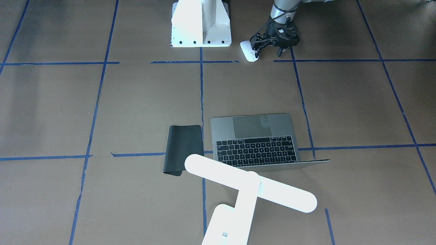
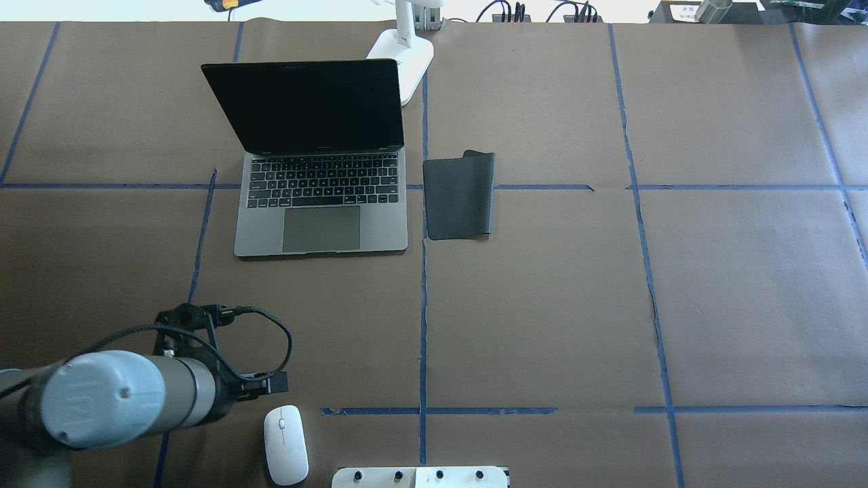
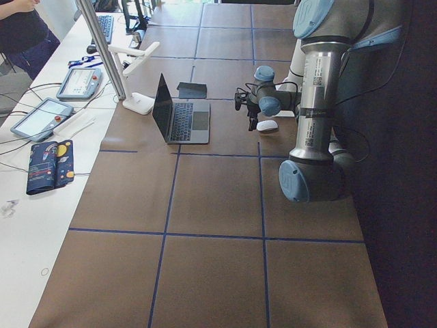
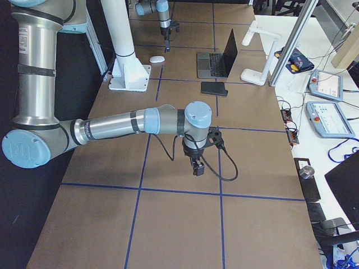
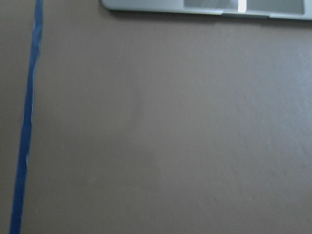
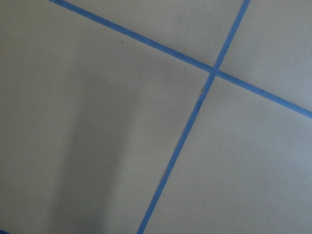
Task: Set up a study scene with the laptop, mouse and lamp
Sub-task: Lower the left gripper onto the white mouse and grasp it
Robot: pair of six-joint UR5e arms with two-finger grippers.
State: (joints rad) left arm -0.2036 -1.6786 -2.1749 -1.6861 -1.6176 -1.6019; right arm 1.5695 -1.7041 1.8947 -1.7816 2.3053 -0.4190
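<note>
White and glossy, the mouse [image 2: 285, 444] lies flat on the brown paper just beside the left gripper [image 1: 268, 51], on the side toward the robot's base and a little toward the middle of the table. It is a low oval with a thin line along its centre and a small wheel mark near one end.

I judge it light and rigid. Its smooth curved shell is probably slippery and gives little height to hold, so the fingers should come down over it and close across the two long sides, near the middle and low to the paper.

The left gripper hangs above the paper with its fingers apart and nothing between them; it is not yet over the mouse. Ahead of it, well apart, the laptop [image 2: 322, 203] stands open. The black mat [image 2: 459, 196] lies just beside the laptop, and the lamp [image 1: 221, 175] stands behind it.

The right gripper [image 4: 196, 166] hangs far off over bare paper. Its fingers are apart.
</note>
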